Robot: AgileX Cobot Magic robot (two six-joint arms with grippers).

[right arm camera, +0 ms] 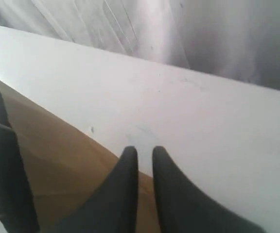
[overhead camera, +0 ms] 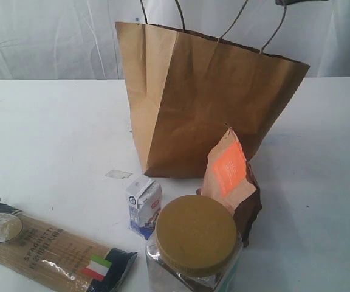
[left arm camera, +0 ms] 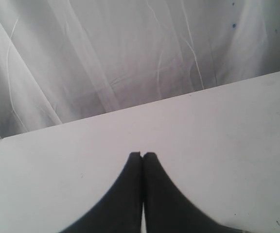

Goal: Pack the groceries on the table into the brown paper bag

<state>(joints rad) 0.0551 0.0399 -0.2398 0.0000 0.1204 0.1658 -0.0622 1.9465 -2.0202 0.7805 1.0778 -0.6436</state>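
The tall brown paper bag [overhead camera: 205, 103] stands open at the back middle of the white table [overhead camera: 53, 134]. In front of it the brown-orange pouch [overhead camera: 231, 176] leans upright. The small white-blue carton [overhead camera: 143, 205] stands to its left, and the clear jar with the mustard lid [overhead camera: 196, 234] is nearest the camera. The spaghetti pack [overhead camera: 47, 246] lies at the front left. The yellow-grain bottle and the dark can are out of view. My left gripper [left arm camera: 143, 155] is shut over bare table [left arm camera: 218, 136]. My right gripper [right arm camera: 144, 151] hangs slightly open and empty above the bag's edge [right arm camera: 57, 155].
A small scrap of paper [overhead camera: 118, 174] lies on the table left of the bag. A white curtain [overhead camera: 41, 36] hangs behind the table. A dark blurred shape [right arm camera: 4, 160] stands beside the bag in the right wrist view; I cannot tell what it is.
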